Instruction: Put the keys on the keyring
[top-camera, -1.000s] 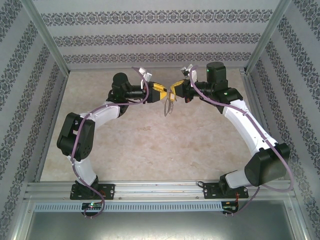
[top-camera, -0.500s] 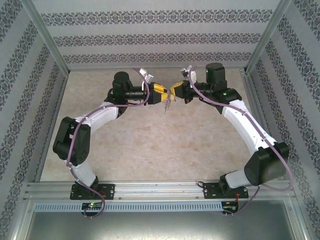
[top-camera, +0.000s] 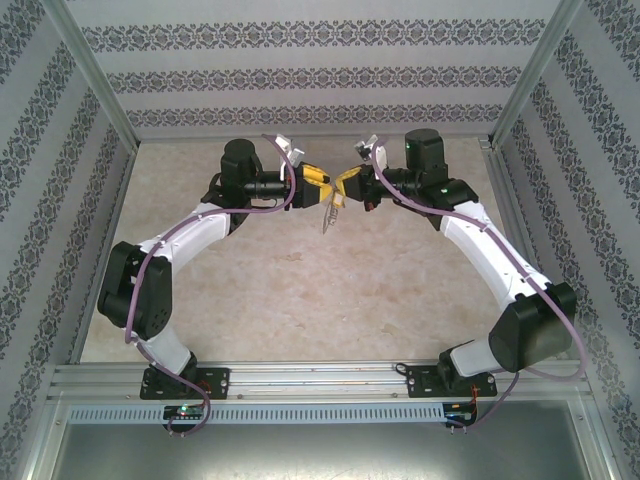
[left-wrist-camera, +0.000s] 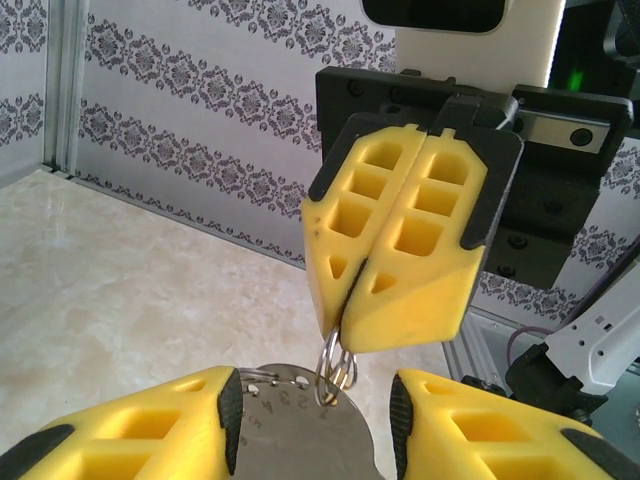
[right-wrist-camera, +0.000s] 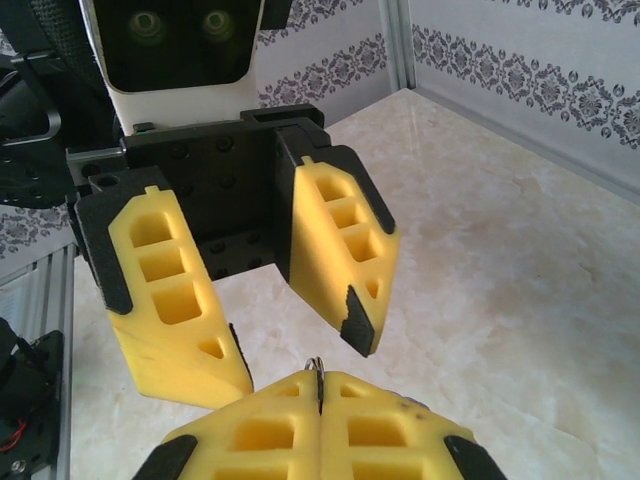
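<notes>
Yellow-fingered right gripper (left-wrist-camera: 345, 338) is pinching, tips pressed together, the keyring (left-wrist-camera: 300, 440) by its small silvery ring (left-wrist-camera: 335, 365); left gripper (left-wrist-camera: 315, 400) is straddling the grey body, grip unclear.

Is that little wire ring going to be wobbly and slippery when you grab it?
Probably slippery: the wire ring is thin, shiny metal, pinched only at its top by the right gripper. Likely wobbly too: it dangles, and the grey metal piece seems to hang from it.
</notes>
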